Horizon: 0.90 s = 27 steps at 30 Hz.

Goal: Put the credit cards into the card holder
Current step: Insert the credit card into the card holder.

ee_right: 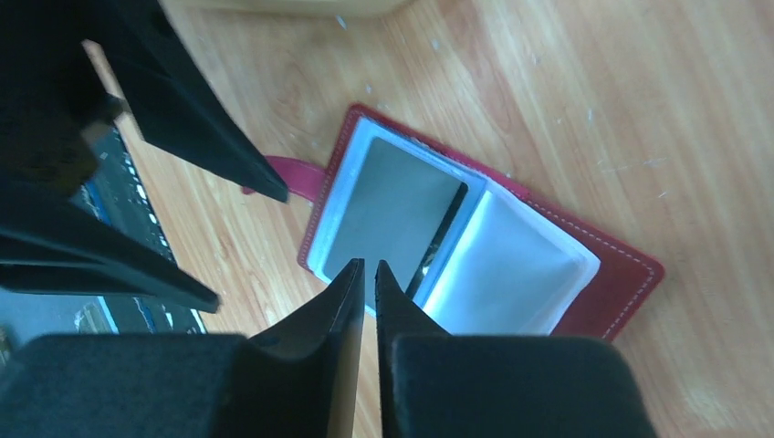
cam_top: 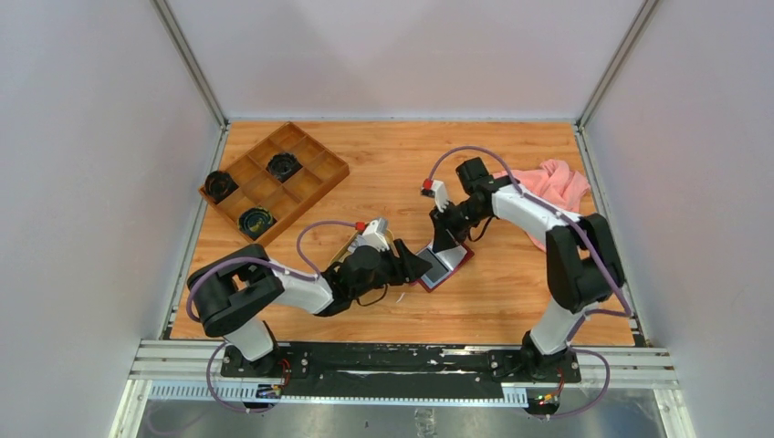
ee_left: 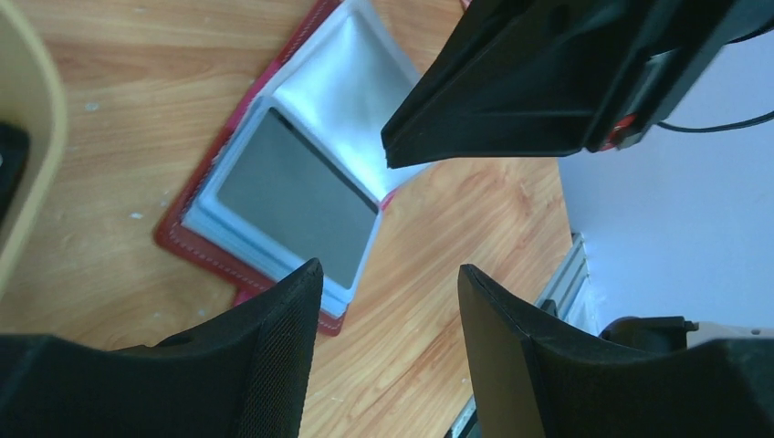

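The dark red card holder lies open on the table between both arms. A greyish credit card sits inside its clear left sleeve, also in the right wrist view as the grey credit card. The other sleeve looks empty. My left gripper is open and holds nothing, low at the holder's near left corner. My right gripper hovers over the holder's middle, jaws almost together with nothing between them. Other credit cards are partly visible in the tan tray.
A tan oval tray lies just left of the holder, mostly under my left arm. A brown compartmented box with dark round items stands at the back left. A pink cloth lies at the back right.
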### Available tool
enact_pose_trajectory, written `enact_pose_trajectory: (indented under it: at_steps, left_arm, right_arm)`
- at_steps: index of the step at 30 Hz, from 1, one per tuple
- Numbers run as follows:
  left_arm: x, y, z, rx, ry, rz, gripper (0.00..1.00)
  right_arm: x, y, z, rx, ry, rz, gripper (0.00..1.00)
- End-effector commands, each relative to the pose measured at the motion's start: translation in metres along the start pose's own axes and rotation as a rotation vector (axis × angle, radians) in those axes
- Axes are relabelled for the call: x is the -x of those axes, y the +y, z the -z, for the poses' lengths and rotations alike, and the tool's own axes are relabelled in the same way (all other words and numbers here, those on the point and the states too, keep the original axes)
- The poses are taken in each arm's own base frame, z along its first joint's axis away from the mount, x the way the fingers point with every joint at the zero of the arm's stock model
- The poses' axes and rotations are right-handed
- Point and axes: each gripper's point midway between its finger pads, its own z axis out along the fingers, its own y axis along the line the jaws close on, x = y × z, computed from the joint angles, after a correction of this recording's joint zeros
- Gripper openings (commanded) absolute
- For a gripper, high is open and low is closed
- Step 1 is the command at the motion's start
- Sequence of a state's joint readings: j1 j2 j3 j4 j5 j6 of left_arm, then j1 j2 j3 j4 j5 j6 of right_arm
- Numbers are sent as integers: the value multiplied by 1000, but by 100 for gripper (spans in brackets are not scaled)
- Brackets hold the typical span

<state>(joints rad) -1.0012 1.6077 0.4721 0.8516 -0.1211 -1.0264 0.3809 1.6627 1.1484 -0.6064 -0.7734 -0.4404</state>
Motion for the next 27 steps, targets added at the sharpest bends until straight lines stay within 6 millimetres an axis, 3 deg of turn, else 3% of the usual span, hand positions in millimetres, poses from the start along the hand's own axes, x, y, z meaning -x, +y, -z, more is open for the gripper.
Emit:
enact_pose_trajectory:
  at_steps: [1,6,27]
  left_arm:
    - [2,12,3,42,-44,43,59]
    - [-3,15,0,49,-27,46,59]
    - [-13,34,-9,83,-32,81,53]
  right_arm:
    - [-22,-10,-13,-23,131,-47,11]
    - [-38,-15,-27,-35,228,-57,10]
    - [-60,-29,-36,-68,341,-100,13]
